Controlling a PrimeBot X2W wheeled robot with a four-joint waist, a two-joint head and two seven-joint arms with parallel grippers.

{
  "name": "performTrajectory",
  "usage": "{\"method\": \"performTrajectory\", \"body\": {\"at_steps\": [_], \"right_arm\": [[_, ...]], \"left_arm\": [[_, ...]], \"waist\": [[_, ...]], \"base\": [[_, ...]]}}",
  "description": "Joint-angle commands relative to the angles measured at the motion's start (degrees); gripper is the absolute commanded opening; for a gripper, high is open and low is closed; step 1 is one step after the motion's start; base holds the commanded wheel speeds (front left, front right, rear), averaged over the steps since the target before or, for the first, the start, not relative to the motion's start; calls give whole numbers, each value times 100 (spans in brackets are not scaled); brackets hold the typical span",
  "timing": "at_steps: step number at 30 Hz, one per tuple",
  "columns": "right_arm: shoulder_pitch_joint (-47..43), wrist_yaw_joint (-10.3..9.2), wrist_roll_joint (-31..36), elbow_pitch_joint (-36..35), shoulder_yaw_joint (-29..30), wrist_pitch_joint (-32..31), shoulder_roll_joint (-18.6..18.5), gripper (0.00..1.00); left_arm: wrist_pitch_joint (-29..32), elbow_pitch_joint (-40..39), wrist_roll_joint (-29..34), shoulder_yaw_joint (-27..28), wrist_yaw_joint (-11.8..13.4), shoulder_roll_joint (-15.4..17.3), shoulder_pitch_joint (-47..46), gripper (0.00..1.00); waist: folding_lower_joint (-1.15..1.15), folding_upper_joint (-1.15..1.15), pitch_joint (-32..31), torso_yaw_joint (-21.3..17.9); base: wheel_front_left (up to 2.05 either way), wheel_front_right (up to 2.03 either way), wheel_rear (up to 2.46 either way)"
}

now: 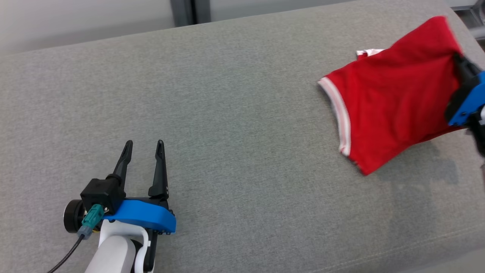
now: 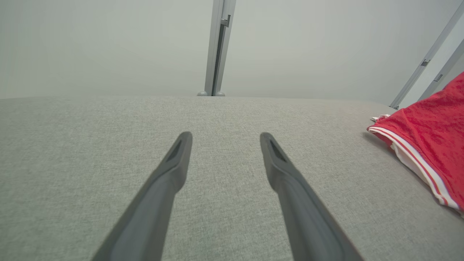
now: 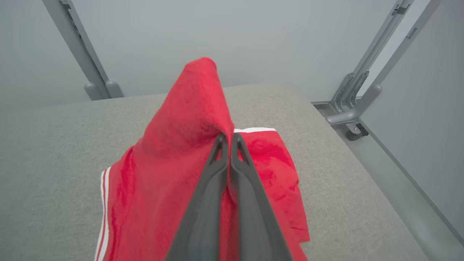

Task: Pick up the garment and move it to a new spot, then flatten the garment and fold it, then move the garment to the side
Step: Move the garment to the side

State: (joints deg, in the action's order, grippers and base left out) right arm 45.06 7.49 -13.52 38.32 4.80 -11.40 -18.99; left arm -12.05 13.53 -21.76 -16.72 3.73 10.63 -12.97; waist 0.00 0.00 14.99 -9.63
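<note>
At the grey fabric bench's (image 1: 242,113) right end, the right end effector (image 3: 227,139) is clenched on the red white-trimmed garment (image 1: 394,98); the left end effector (image 1: 144,146) is spread wide.

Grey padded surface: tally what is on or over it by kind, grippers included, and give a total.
Garments: 1, the red garment with white trim
Grippers: 2, the left gripper open over bare fabric, the right gripper shut on the garment
Total: 3
</note>
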Motion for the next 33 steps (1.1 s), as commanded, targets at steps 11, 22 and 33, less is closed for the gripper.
{"method": "performTrajectory", "body": {"at_steps": [11,22,33], "right_arm": [[658,1,781,654,1210,365,-440,0],[873,1,1886,1118,2248,1009,-458,100],[1109,1,2153,1382,1927,1601,-166,100]], "left_arm": [[-88,58,-36,-30,-4,7,-82,100],[-113,60,-36,-86,20,41,-178,100],[-102,59,-75,-105,66,87,-214,100]], "waist": [[0,0,170,419],[0,0,355,544],[0,0,332,431]], "base": [[0,0,0],[0,0,0],[0,0,0]]}}
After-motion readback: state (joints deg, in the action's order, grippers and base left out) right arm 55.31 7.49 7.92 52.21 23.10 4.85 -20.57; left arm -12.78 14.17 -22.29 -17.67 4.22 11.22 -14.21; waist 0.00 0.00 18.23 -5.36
